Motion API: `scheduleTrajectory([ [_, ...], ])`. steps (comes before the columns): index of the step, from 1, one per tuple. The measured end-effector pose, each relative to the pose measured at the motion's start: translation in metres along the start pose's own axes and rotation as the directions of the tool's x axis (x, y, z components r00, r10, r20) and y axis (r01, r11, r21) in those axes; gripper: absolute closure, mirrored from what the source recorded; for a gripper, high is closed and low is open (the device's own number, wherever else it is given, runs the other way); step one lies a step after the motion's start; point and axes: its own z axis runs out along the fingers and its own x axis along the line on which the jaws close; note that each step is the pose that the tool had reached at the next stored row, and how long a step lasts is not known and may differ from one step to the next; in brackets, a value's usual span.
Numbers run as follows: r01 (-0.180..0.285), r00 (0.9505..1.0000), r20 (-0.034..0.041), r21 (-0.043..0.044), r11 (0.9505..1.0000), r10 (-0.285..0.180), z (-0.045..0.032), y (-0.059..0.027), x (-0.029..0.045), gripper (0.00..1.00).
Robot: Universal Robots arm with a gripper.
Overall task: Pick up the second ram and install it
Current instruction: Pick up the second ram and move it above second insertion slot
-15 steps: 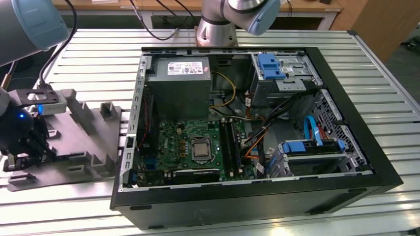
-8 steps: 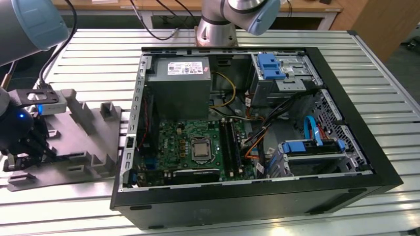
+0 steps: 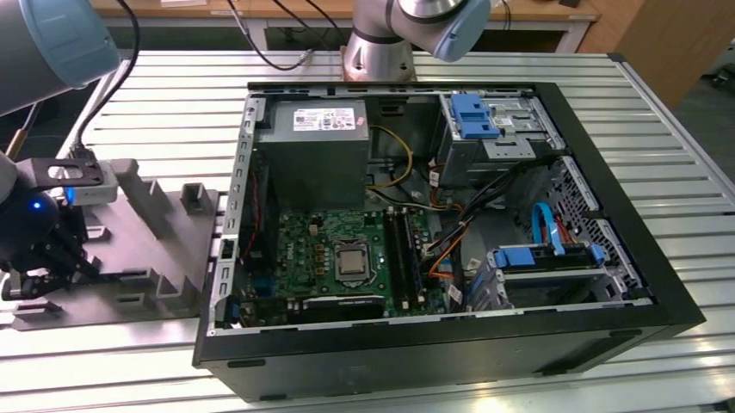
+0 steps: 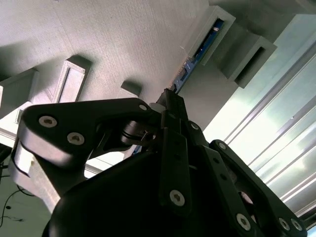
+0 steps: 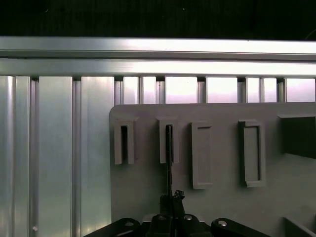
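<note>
Fingers [image 4: 174,106] apparently pinching second ram [image 4: 200,52], seated upright in gray holder [image 5: 222,197] on table [image 5: 54,148]. Lift and install pending.

we see bright overhead light: glare on the slatted table [image 5: 177,89] in the first wrist view, the gripper [image 4: 170,106] a dark mass, the computer case [image 3: 460,353] interior dim.

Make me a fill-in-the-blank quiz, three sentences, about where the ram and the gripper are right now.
1. The second ram stands on edge in the ___ holder.
2. The holder lies at the exterior view's ___ of the computer case.
3. The gripper is at the ram's end, over the ___, not the case.
Missing words: grey; left; holder.
</note>
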Motion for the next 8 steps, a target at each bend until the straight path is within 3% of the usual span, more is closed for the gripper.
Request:
scheduleTrajectory([
  [8, 0.011, 0.9999, 0.0, -0.0005, 0.9999, -0.011, -0.0001, 0.0, 0.0, 0.89],
])
